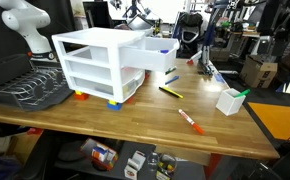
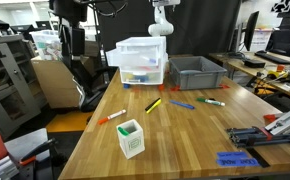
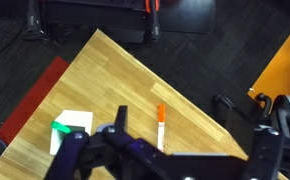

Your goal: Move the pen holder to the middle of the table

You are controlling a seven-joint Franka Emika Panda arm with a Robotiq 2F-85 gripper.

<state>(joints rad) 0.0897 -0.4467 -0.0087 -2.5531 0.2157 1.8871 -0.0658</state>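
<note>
The pen holder is a small white square cup with a green marker in it. It stands near one end of the wooden table, and shows in both exterior views. In the wrist view the pen holder sits at lower left, by the table corner. My gripper hangs high above the table. Its dark fingers are spread wide and hold nothing. An orange marker lies between it and the holder. The gripper shows in both exterior views.
A large white drawer unit stands on the table, with a grey bin and a black dish rack nearby. Loose markers lie mid-table: yellow, orange, blue. An orange patch lies on the floor beyond the table end.
</note>
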